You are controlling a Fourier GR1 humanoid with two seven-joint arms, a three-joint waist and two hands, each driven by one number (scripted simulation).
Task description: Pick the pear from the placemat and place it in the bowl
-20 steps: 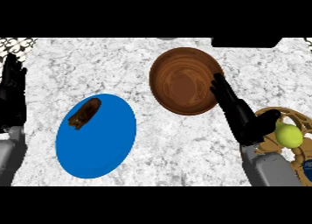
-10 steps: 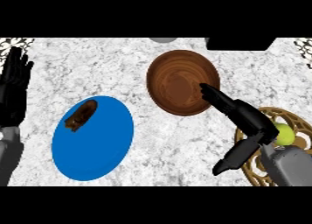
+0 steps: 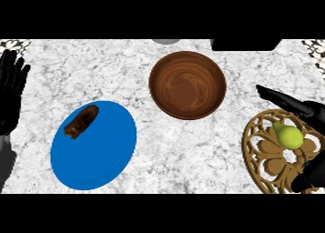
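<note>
A small yellow-green pear [image 3: 287, 135] lies on a round golden-brown placemat with cut-out holes [image 3: 259, 148] at the right side of the speckled white stone tabletop [image 3: 124, 73]. It sits there free, ready to be picked up. The round brown wooden bowl [image 3: 187, 85] stands near the middle of the tabletop with its open side up, so the pear can go straight in. It has nothing in it yet.

The black right hand [image 3: 306, 110] is spread apart around the pear. Its fingers reach over the top edge of the placemat and its thumb shows just below the pear. The pear lies between them, but the hand is not closed on it yet.

The black left hand [image 3: 7, 98] rests open at the left edge, fingers up. A flat blue oval plate [image 3: 101, 157] holds a dark brown piece of food [image 3: 81, 121].
</note>
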